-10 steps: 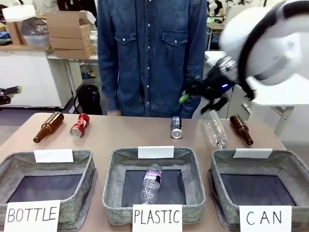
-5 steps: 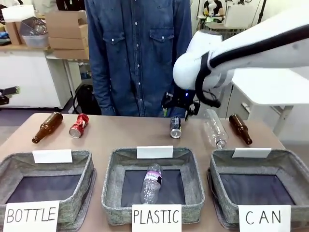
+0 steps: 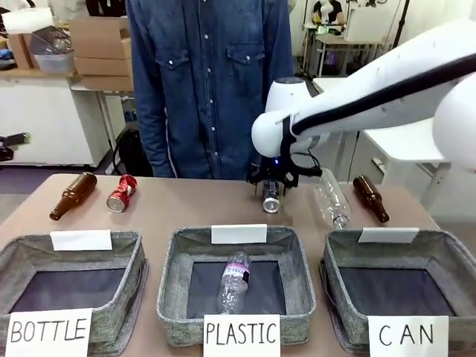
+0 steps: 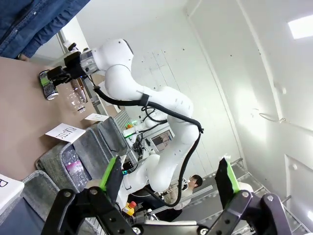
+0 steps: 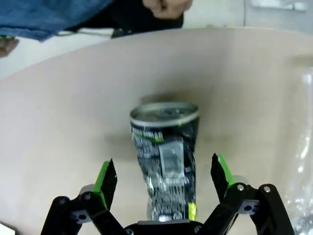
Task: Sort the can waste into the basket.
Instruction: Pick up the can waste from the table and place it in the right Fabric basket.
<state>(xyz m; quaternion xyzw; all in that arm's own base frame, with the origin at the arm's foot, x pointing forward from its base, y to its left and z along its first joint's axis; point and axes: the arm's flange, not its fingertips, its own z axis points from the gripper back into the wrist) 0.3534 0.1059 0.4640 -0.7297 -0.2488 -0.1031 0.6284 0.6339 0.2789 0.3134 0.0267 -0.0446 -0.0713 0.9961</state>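
Lying at left rear of table point(image 3: 186, 216): brown glass bottle point(image 3: 74, 195) on its side; dented red can point(image 3: 123, 193) just beside it to the right, also on its side, on bare tabletop.
BOTTLE basket point(image 3: 22, 249): lower left of front view, dark bottom showing.
PLASTIC basket point(image 3: 178, 253): lower centre; one clear plastic bottle point(image 3: 234, 281) lies inside.
Person point(image 3: 208, 89): upper centre, denim shirt, standing at far edge of table.
Black can point(image 3: 271, 199): centre of frame, on the tabletop behind the PLASTIC basket, on its side, silver end toward the camera.
Right gripper point(image 3: 271, 184): low over the black can. Right wrist view: fingers spread, one green pad point(image 5: 108, 178) on each side of the can point(image 5: 164, 122), gaps visible on both sides, no contact.
Loose clear bottle point(image 3: 331, 197): right of the black can, on its side.
Second brown bottle point(image 3: 370, 198): right again, near the table edge.
CAN basket point(image 3: 349, 256): lower right, dark bottom showing; both cans lie outside it.
Left gripper point(image 4: 170, 169): left wrist view, raised off the table, fingers spread wide.
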